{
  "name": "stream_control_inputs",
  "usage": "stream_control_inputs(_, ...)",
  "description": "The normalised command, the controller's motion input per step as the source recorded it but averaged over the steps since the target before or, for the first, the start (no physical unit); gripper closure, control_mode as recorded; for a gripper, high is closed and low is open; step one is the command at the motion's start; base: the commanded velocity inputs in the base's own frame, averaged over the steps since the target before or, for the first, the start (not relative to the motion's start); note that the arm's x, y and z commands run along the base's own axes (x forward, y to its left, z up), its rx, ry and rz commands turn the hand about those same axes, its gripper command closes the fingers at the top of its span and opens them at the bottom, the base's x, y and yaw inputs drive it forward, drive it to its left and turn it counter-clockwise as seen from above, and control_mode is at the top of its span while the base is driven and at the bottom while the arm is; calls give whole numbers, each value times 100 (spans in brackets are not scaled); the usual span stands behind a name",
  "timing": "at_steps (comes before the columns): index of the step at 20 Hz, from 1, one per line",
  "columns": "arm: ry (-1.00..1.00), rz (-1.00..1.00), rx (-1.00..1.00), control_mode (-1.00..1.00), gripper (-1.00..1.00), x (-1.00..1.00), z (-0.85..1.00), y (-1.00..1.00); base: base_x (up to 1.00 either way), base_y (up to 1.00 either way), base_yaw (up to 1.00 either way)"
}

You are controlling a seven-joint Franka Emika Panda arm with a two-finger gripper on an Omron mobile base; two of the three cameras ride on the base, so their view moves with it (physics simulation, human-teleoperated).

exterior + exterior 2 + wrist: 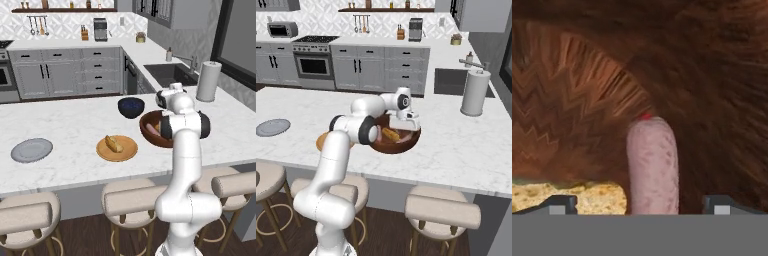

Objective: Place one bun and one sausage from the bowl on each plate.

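My gripper (640, 205) is down inside the wooden bowl (406, 145), its two fingertips (559, 204) spread wide apart with a pink sausage (653, 167) lying lengthwise between them; neither tip touches it, so I hold nothing. Just to one side of the sausage, at the near edge of my hand view, a bun (567, 197) lies on the bowl's grained floor. From the right base view my hand hangs over the bowl, where a bun (390, 134) and a pink sausage (377, 134) rest side by side. The bowl sits on the white marble bench (75, 125). Beside it to the left is the tan-orange plate (127, 152), which carries one bun (114, 144). Well apart, further left, lies the pale grey plate (31, 150). Behind the bowl stands a smaller dark blue bowl (131, 107), and further back on the right, a paper towel roll (209, 81).
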Motion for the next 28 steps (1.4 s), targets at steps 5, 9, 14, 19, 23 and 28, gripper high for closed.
stream_control_inputs(5,2,-40,0,-100,-100,0,-39,-23,0,0,0)
stream_control_inputs(9,3,-18,-12,-100,-100,0,-4,-1,0,0,0)
stream_control_inputs(14,1,-2,-3,-100,100,0,-4,27,0,0,0)
stream_control_inputs(19,4,-7,0,-100,100,-3,-13,15,0,0,0)
stream_control_inputs(23,2,-9,0,-100,100,-10,-3,6,0,0,0)
stream_control_inputs(28,-3,-9,-1,-100,100,-10,78,-24,0,0,0)
